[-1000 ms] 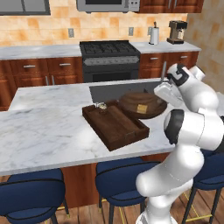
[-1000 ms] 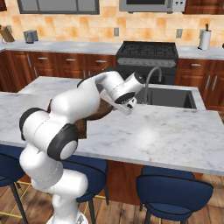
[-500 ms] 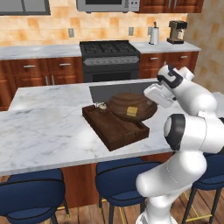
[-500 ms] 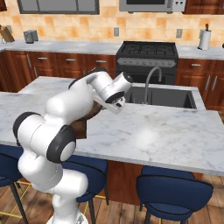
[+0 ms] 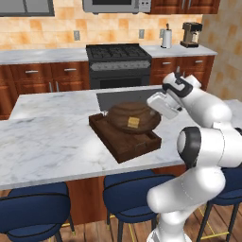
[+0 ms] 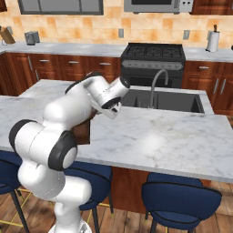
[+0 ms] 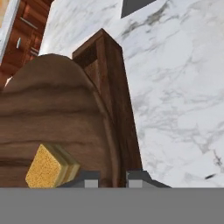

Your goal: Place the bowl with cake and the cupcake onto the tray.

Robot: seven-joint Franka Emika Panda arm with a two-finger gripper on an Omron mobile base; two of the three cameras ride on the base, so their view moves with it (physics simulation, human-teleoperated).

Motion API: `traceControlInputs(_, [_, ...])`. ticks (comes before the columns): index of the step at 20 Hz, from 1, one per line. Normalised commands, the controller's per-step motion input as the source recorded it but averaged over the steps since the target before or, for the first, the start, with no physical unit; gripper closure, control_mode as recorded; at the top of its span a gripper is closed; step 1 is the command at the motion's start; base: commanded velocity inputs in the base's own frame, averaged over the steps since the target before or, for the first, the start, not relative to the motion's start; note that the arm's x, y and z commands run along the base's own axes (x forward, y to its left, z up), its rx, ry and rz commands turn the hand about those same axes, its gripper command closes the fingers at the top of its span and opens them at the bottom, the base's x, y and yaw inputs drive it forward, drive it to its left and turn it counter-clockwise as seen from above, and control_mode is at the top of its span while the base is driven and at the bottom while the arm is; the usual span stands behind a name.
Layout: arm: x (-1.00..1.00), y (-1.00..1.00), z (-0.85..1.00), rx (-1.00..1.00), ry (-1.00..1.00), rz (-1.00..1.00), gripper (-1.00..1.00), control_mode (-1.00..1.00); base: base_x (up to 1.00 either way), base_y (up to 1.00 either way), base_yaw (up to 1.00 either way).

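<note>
One bowl with cake (image 5: 132,119) hangs tilted over the tray (image 5: 124,138) on the bench (image 5: 47,142), its right rim pinched in the closed tool (image 7: 109,177); level it, lower it inside the rim, then release.

bowl with cake (image 5: 133,117): carried leftward, now over tray (image 5: 124,140) | pincer (image 7: 111,176): moved with it

A: What's on the island, counted?
B: One wooden tray (image 5: 124,142), one round bowl (image 5: 133,116), one yellow cake piece (image 5: 133,123).
A: And stools on the near side?
B: Three blue stools (image 5: 134,195).
</note>
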Motion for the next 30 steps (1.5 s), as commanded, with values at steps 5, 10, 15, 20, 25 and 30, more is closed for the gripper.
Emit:
traceControlInputs(5, [-0.27,0.16,0.0,0.04,0.0,0.05,1.0,-1.0,0.0,0.0,0.0])
traceControlInputs(10, [-0.19,0.11,-0.08,0.02,0.0,0.06,1.0,-1.0,0.0,0.0,0.0])
traceControlInputs(15, [0.0,0.06,-0.19,0.0,0.0,0.0,1.0,-1.0,0.0,0.0,0.0])
traceControlInputs(20, [0.08,0.17,-0.26,0.0,0.0,0.0,1.0,-1.0,0.0,0.0,0.0])
traceControlInputs(25, [0.19,0.11,-0.03,0.0,0.0,0.0,1.0,-1.0,0.0,0.0,0.0])
traceControlInputs(30, [0.27,0.0,0.0,0.0,0.0,-0.03,1.0,-1.0,0.0,0.0,0.0])
